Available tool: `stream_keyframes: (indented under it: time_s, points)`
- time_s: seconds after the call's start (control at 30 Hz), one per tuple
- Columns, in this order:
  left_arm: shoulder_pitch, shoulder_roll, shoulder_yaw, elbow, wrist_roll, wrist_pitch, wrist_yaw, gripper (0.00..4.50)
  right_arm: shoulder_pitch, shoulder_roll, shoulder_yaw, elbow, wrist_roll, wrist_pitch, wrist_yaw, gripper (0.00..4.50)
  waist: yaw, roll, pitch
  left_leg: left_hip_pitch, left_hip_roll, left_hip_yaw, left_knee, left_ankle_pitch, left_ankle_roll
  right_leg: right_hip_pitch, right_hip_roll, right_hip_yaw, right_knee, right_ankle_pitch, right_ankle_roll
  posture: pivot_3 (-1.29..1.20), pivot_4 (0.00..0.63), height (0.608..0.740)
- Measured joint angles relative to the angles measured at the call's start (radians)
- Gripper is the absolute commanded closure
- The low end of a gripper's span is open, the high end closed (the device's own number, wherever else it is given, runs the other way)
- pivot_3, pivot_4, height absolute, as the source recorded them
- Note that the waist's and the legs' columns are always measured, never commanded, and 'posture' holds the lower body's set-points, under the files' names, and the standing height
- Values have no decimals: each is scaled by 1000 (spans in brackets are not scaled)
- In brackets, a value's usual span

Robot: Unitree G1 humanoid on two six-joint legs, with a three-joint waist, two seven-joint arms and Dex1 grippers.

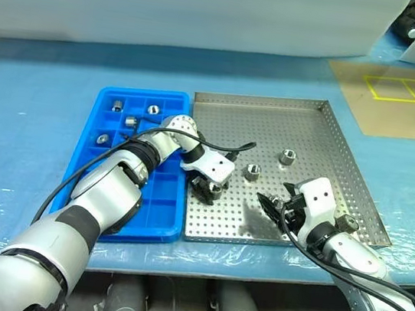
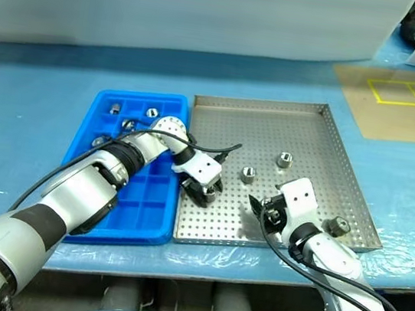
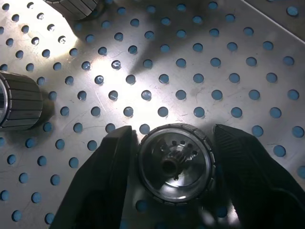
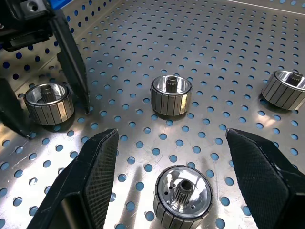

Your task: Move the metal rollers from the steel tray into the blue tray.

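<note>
The steel tray lies right of the blue tray. My left gripper points down over the steel tray's near left part. It is open, its fingers standing on either side of one upright metal roller with a small gap on one side. My right gripper hovers open over the tray's near middle, and a roller stands on the floor between its fingers. Two more rollers stand free farther in. Several rollers sit in the blue tray's far compartments.
Both trays rest on a table under blue plastic film. A brown board with yellow tape squares lies at the far right. A black cable runs from my left wrist over the steel tray.
</note>
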Motion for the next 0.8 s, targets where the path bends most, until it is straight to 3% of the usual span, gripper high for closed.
stream_keyframes:
  time_s: [0.13, 0.33, 0.43, 0.6, 0.8]
  points:
    - [4, 1, 12, 5, 7, -19, -22, 2651, -6, 0, 0, 0, 0, 0, 0, 818, 0, 0, 0, 0, 0, 0, 0, 0, 0, 0, 0, 0, 0, 0, 0, -583, 150, 740]
    - [12, 5, 60, 4, -10, -5, -56, 2651, -36, -7, 0, 0, 18, 1, 34, 818, -2, 0, 0, -3, 0, 0, 0, 0, 0, -3, 0, 0, 0, 0, 0, -551, 150, 740]
    - [22, 19, 86, -39, -84, 27, -125, 2651, -51, -26, 0, -11, 82, 25, 94, 818, -1, 0, 0, -6, 0, 0, -2, 0, 1, -6, 1, 0, 0, 0, 0, -536, 150, 740]
    - [30, 128, 52, -200, -229, 90, -168, 2651, -108, -116, -8, -33, 198, 78, 211, 818, 5, 0, 0, -5, 1, 0, -3, 1, 2, -7, 1, 0, 0, 0, 0, -492, 150, 740]
    - [49, 211, 38, -299, -309, 157, -169, 2651, -206, -189, 15, -25, 267, 99, 323, 818, 38, 0, 0, -4, 1, 0, -2, 0, 0, -5, 0, 0, 1, 1, 0, -382, 150, 740]
